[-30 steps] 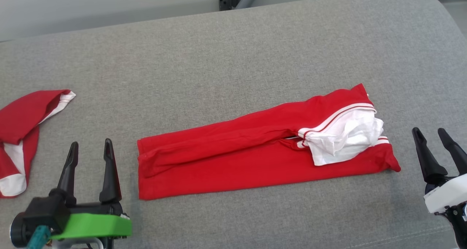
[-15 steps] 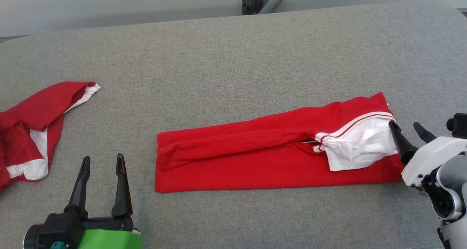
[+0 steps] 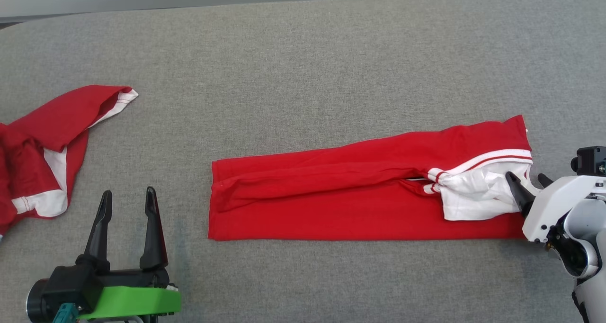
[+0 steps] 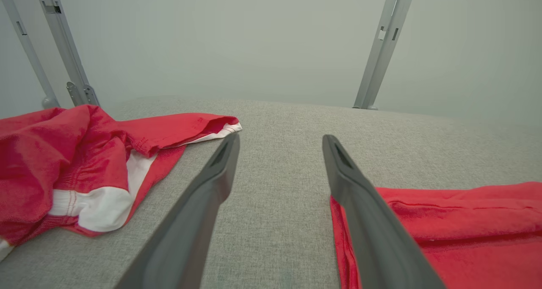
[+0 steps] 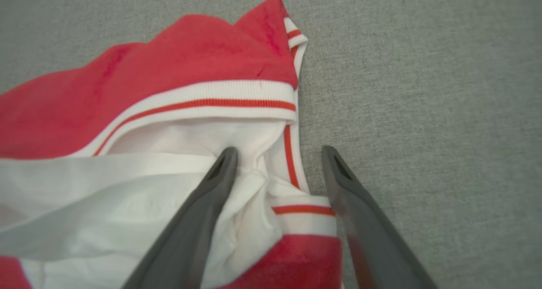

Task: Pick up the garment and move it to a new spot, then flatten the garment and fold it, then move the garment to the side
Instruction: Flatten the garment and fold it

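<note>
Garment (image 3: 360,200) folded mid-frame; right gripper (image 3: 525,176) moved in, spread astride its white right end, ungripped; left gripper (image 3: 129,191) released. Grasp likely next.

A grey, fabric-covered worktop (image 3: 303,67) is spread across the head view. A crumpled red-and-white cloth (image 3: 47,138) is laid on it at the left edge, with one white-trimmed hem pointed toward the far side. The cloth is bunched into folds, and white panels are exposed. Behind the worktop, slanted grey metal struts (image 4: 383,47) are set against a plain pale wall (image 4: 220,34).
</note>
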Available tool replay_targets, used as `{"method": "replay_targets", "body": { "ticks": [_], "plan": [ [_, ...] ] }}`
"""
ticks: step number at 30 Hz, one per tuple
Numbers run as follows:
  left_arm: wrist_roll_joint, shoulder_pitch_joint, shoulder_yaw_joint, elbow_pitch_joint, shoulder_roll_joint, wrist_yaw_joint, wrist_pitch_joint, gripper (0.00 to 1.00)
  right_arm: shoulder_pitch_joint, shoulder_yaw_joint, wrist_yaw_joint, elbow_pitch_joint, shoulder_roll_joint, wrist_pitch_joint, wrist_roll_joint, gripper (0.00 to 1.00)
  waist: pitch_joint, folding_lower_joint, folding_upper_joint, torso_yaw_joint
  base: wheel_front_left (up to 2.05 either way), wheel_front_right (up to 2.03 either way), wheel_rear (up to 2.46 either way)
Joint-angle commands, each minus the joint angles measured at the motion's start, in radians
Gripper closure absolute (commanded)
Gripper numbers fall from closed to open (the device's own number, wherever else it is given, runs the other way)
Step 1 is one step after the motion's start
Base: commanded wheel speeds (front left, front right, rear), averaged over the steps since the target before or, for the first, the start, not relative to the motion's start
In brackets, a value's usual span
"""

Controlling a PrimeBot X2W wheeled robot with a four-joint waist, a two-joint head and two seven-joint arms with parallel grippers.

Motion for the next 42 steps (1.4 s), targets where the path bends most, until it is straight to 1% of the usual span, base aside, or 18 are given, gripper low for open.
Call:
{"method": "replay_targets", "body": {
  "ticks": [1, 4, 8, 9, 10, 12, 15, 20, 23, 27, 33, 35, 37, 39, 42],
  "plan": [
    [0.008, -0.023, 0.004, 0.0, -0.002, -0.006, -0.003, 0.0, -0.021, 0.01, 0.0, 0.014, -0.005, 0.005, 0.016, 0.0, 0.016, 0.0, -0.0001, 0.006, 0.0, 0.0, 0.0],
    [0.008, -0.035, 0.003, 0.001, -0.003, -0.014, -0.003, 0.0, -0.044, 0.031, 0.0, 0.053, -0.015, 0.017, 0.03, 0.0, 0.03, 0.0, -0.0001, 0.014, 0.0, 0.0, 0.0],
    [-0.007, -0.045, 0.006, 0.0, -0.003, -0.015, -0.003, 0.0, -0.06, 0.071, 0.001, 0.099, -0.01, 0.039, 0.079, 0.0, 0.039, 0.0, -0.0001, 0.027, 0.0, 0.0, 0.0],
    [-0.008, -0.045, 0.005, 0.0, -0.003, -0.015, -0.003, 0.0, -0.063, 0.084, 0.002, 0.105, -0.011, 0.045, 0.092, 0.6, 0.04, 0.0, -0.0001, 0.03, 0.0, 0.0, 0.0],
    [-0.009, -0.044, 0.006, 0.0, -0.003, -0.015, -0.003, 0.0, -0.063, 0.094, 0.002, 0.111, -0.01, 0.051, 0.112, 1.0, 0.041, 0.0, -0.0001, 0.031, 0.0, 0.0, 0.0],
    [-0.012, -0.043, 0.007, 0.002, -0.003, -0.015, -0.003, 0.0, -0.062, 0.118, 0.003, 0.108, -0.014, 0.053, 0.147, 1.0, 0.04, 0.0, -0.0001, 0.034, 0.0, 0.0, 0.0],
    [-0.014, -0.038, 0.009, 0.002, -0.003, -0.01, -0.003, 0.0, -0.061, 0.132, 0.003, 0.097, -0.046, 0.044, 0.204, 1.0, 0.037, 0.0, -0.0001, 0.032, 0.0, 0.0, 0.0],
    [-0.015, -0.03, 0.01, 0.003, -0.003, -0.004, -0.003, 0.0, -0.081, 0.103, 0.0, 0.084, -0.099, 0.035, 0.294, 1.0, 0.023, 0.0, -0.0001, 0.019, 0.0, 0.0, 0.0],
    [-0.012, -0.023, 0.011, 0.0, -0.003, -0.002, -0.003, 0.0, -0.089, 0.064, 0.0, 0.085, -0.136, 0.042, 0.337, 1.0, 0.016, 0.0, -0.0001, 0.012, 0.0, 0.0, 0.0],
    [-0.007, -0.016, 0.013, 0.002, -0.003, -0.004, -0.003, 0.0, -0.081, -0.012, 0.0, 0.107, -0.19, 0.041, 0.356, 1.0, 0.011, 0.0, -0.0001, 0.006, 0.0, 0.0, 0.0],
    [-0.005, -0.007, 0.016, 0.01, -0.003, -0.012, -0.003, 0.0, -0.051, -0.145, 0.0, 0.13, -0.247, 0.058, 0.341, 1.0, 0.003, 0.0, -0.0001, 0.002, 0.0, 0.0, 0.0],
    [-0.005, 0.0, 0.018, 0.016, -0.003, -0.013, -0.003, 0.0, -0.047, -0.169, 0.0, 0.105, -0.248, 0.069, 0.352, 1.0, -0.005, 0.0, -0.0001, -0.001, 0.0, 0.0, 0.0],
    [-0.007, 0.004, 0.018, 0.022, -0.003, -0.014, -0.003, 0.0, -0.036, -0.173, 0.0, 0.063, -0.248, 0.083, 0.368, 1.0, -0.016, 0.0, -0.0001, -0.004, 0.0, 0.0, 0.0],
    [-0.011, 0.009, 0.013, 0.028, -0.003, -0.013, -0.003, 0.0, -0.02, -0.154, 0.0, -0.003, -0.236, 0.103, 0.404, 1.0, -0.029, 0.0, -0.0001, -0.009, 0.0, 0.0, 0.0],
    [-0.015, 0.022, 0.009, 0.038, -0.003, -0.008, -0.003, 0.0, 0.018, -0.099, 0.0, -0.131, -0.21, 0.133, 0.458, 1.0, -0.054, 0.0, -0.0001, -0.016, 0.0, 0.0, 0.0]
  ]
}}
